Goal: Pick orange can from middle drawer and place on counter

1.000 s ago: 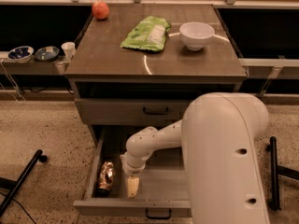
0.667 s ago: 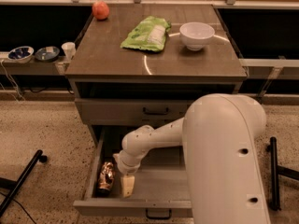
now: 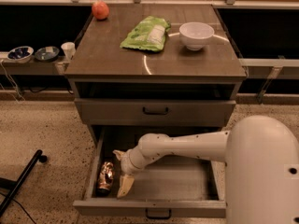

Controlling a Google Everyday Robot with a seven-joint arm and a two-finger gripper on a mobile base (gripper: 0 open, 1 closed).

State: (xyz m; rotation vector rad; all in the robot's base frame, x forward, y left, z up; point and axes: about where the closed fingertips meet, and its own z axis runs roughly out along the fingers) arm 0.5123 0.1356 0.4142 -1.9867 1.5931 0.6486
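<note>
Bench (image 3: pixel 117 59) above carries a green bag (image 3: pixel 147 33), a white bowl (image 3: pixel 196 34) and a red fruit (image 3: pixel 100 10), none blocking its front edge. Middle drawer (image 3: pixel 187 183) stands pulled out for the arm (image 3: pixel 187 146). Orange can (image 3: pixel 105 176) lies along its left wall. The claw (image 3: pixel 121 171) is spread, ungripped, just beside it; that wall likely crowds a grasp.

I see my robot's big smooth white rounded body shell (image 3: pixel 264 171) with two small dark holes. The slim white tube arm (image 3: pixel 187 146) carries tiny dark dots. Its cream two-finger claw (image 3: pixel 120 172), fingers apart, is inside the wide grey open drawer (image 3: pixel 177 183).
</note>
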